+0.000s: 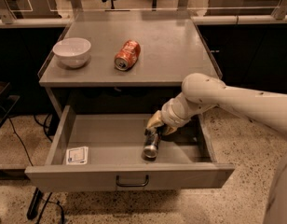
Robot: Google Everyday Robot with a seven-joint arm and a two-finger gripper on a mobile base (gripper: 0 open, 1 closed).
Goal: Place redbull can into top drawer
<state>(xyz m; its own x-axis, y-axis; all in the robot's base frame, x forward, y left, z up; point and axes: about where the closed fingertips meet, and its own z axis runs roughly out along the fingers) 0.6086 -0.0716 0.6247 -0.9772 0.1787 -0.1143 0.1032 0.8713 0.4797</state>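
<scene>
Redbull can [151,148] is in the top drawer [87,177], right of its centre, long axis front-to-back. Gripper [153,129] sits at the can's rear end; it's gripping the can.

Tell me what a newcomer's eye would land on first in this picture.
The big white arm reaching in from the right stands out first, its gripper down inside the open top drawer at the far end of the redbull can, which it is holding. Next come the orange-red can on its side and the white bowl on the table above.
</scene>
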